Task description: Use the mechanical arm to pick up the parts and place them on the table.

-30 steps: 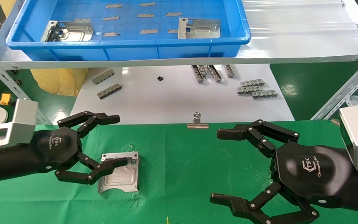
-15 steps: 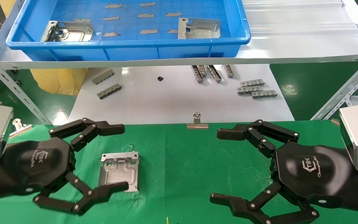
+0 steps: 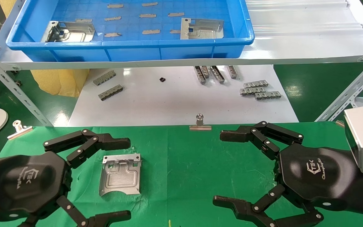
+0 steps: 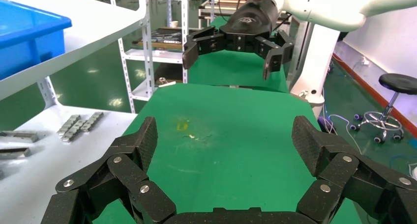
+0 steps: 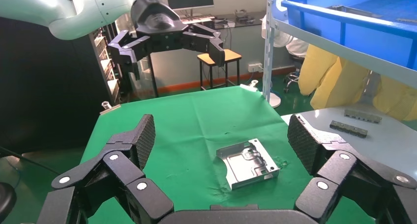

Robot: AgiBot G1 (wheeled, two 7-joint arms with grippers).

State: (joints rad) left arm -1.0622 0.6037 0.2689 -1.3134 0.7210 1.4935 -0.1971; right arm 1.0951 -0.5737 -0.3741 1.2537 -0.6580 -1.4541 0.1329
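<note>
On the far shelf I see a blue tray (image 3: 232, 47) with flat grey bits (image 3: 151, 32) inside. Below it, small slotted strips (image 3: 258, 90) lie on the white board (image 3: 175, 101). A binder clip (image 3: 200, 124) sits nearer.

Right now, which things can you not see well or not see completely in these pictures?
- Left gripper: in the head view its palm runs off the left edge.
- Part on the green table: missing from the left wrist view, which looks past it at the right gripper.
- Two parts in the blue tray: the tray's front wall hides their near edges in the head view.
- Small black item on the white board: too small to identify.
</note>
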